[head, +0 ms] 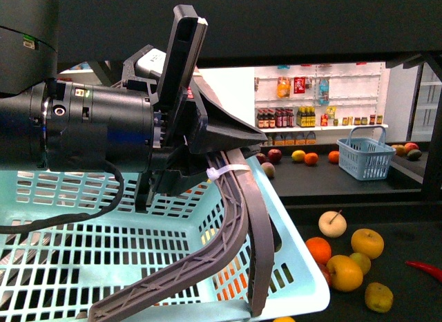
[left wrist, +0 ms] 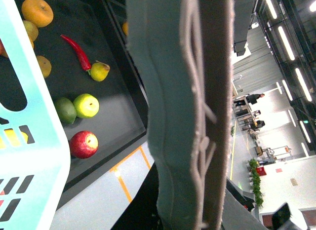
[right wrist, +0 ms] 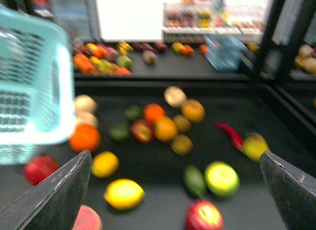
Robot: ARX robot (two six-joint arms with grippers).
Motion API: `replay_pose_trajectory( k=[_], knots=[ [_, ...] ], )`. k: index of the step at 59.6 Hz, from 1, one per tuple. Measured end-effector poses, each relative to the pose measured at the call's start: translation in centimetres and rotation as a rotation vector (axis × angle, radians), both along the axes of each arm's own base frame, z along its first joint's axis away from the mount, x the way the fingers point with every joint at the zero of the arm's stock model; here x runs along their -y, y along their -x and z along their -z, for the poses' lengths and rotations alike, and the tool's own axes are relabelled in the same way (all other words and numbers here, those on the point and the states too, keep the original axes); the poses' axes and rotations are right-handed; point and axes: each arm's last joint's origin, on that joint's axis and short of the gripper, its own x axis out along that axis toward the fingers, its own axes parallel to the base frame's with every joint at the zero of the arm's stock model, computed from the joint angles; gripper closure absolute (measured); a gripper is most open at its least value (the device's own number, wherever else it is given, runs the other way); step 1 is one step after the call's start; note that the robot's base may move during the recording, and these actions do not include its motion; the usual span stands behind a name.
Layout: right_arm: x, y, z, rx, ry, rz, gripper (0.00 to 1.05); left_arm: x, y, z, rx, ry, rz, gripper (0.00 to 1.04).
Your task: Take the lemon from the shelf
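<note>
A shop aisle, with bottle racks (head: pixel 290 118) at the back. Nearer stands the shelf (head: pixel 407 218), its dark trays strewn with fruit. A pale blue basket (head: pixel 304 270) fills the low left of the front view. The left gripper (head: pixel 177 311) hangs over it with its dark fingers closed on the grey handle. One part of the handle slants down inside the basket and the other runs down along the basket's wall on the fruit side.

The right gripper (right wrist: pixel 174 158) hovers above the tray beside the basket, its dark fingertips well apart and empty. That view is blurred, but a yellow oval, most likely the lemon (right wrist: pixel 124 193), lies on the tray just off the basket's corner. It is near an orange (right wrist: pixel 85 137) and a smaller yellow fruit (right wrist: pixel 104 163), and sits closer to the fingertip on the basket's side.

By my reading the pick is barely at the approach stage, and the lemon lies untouched on the shelf. What remains is to centre the open claw over it, come down, close on it, and lift it clear of the neighbouring fruit.
</note>
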Motion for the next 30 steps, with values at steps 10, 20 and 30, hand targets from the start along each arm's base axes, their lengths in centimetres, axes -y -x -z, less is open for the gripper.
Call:
replay_pose_trajectory(
  k=[10,20,30],
  knots=[
    [1.9,-3.5,-0.1,-0.246,-0.112,-0.03,0.02,0.0,0.0,0.1,-0.001,-0.002,-0.003,0.95],
    [6.0,-9.4,-0.1,-0.222,-0.069,-0.184,0.02,0.0,0.0,0.1,0.0,-0.002,-0.004,0.95],
    [9.6,-14.9,3.9,-0.313,-0.025,-0.372,0.02,0.0,0.0,0.1,0.0,-0.002,-0.003,0.95]
  ],
)
